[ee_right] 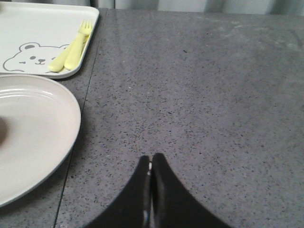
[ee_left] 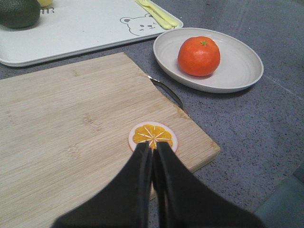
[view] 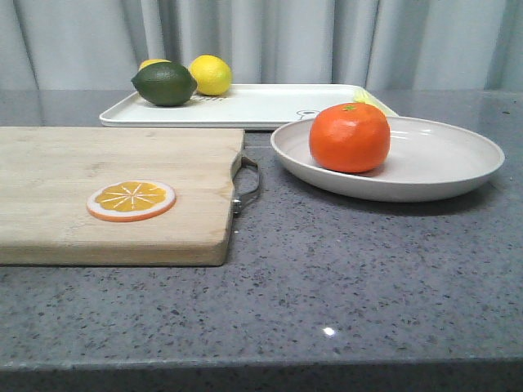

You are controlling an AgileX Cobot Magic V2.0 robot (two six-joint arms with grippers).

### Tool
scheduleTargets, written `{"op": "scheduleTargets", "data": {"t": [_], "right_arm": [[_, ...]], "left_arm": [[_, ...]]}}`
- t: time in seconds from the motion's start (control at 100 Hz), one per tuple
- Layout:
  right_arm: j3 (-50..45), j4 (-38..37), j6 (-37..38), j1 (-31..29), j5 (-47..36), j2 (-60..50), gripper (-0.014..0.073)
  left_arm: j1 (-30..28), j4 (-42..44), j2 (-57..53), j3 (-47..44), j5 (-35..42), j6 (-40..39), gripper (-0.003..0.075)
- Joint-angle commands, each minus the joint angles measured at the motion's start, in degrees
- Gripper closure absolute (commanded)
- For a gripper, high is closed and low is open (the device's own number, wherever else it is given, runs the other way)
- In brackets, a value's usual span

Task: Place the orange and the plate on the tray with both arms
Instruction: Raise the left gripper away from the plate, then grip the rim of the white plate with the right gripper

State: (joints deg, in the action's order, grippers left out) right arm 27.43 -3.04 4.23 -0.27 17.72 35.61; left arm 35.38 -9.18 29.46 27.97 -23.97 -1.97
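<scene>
The orange (view: 350, 136) sits in the off-white plate (view: 441, 163) on the grey table, right of centre; both also show in the left wrist view, the orange (ee_left: 199, 56) in the plate (ee_left: 237, 66). The cream tray (view: 261, 106) lies behind them, with its bear drawing (ee_left: 138, 25). My left gripper (ee_left: 152, 146) is shut and empty above the cutting board, near the orange slice. My right gripper (ee_right: 151, 158) is shut and empty above bare table, beside the plate (ee_right: 33, 128). Neither gripper shows in the front view.
A wooden cutting board (view: 106, 188) with a metal handle (view: 248, 184) lies left, an orange slice disc (view: 131, 200) on it. On the tray are a green lime (view: 164, 83), a yellow lemon (view: 211, 74) and yellow cutlery (ee_right: 71, 50).
</scene>
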Motion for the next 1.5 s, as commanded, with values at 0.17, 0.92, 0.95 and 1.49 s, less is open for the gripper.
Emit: {"op": "scheduleTargets", "data": {"t": [0.17,0.92,0.95,1.49], "right_arm": [[12.5,-0.05,0.14,4.71,5.17,12.04,0.0662],[40.82,11.97,0.14,7.09,28.91,45.16,0.0201],[41.21,11.97,0.14,7.09,29.01,45.87,0.0201],[44.23,12.08,0.14,7.09,30.66,55.54,0.0202]], "left_arm": [[-0.13,-0.71,-0.05,1.52,4.27,-0.61,0.0739],[-0.13,-0.71,-0.05,1.52,3.82,-0.61,0.0739],[-0.13,-0.71,-0.05,1.52,3.82,-0.61,0.0739],[-0.13,-0.71,-0.05,1.52,3.82,-0.61,0.0739]]}}
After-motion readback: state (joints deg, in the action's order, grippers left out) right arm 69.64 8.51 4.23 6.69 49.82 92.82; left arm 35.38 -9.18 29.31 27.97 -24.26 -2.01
